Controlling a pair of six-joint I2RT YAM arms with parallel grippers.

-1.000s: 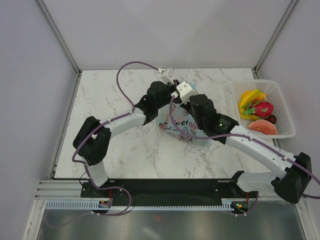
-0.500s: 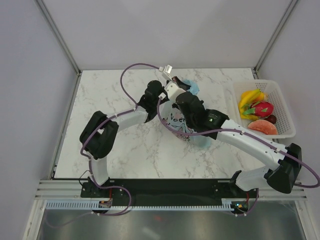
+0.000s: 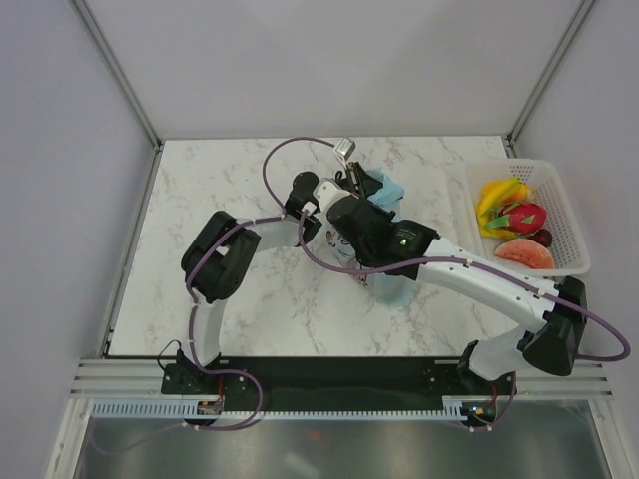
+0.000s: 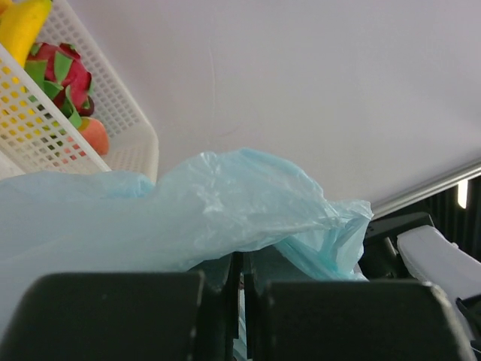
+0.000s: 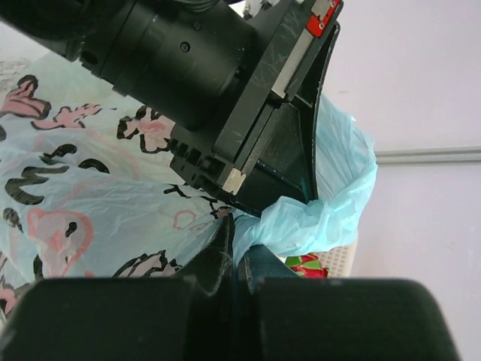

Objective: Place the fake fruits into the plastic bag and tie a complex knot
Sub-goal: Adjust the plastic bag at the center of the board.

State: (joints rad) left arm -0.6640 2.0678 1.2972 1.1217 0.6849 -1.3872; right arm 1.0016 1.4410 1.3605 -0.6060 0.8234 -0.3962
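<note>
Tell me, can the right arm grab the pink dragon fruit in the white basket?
Probably not: the right claw is shut on the light-blue plastic bag, far from the pink-red toy dragon fruit.

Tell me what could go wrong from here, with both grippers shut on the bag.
1. The fake fruits lie in the white basket, so knotting the plastic bag now would likely close it without them.
2. The left gripper and right gripper both pinch thin film; pulling apart may tear it.
3. The left arm and right arm cross closely over the bag, so the wrists could collide.
</note>
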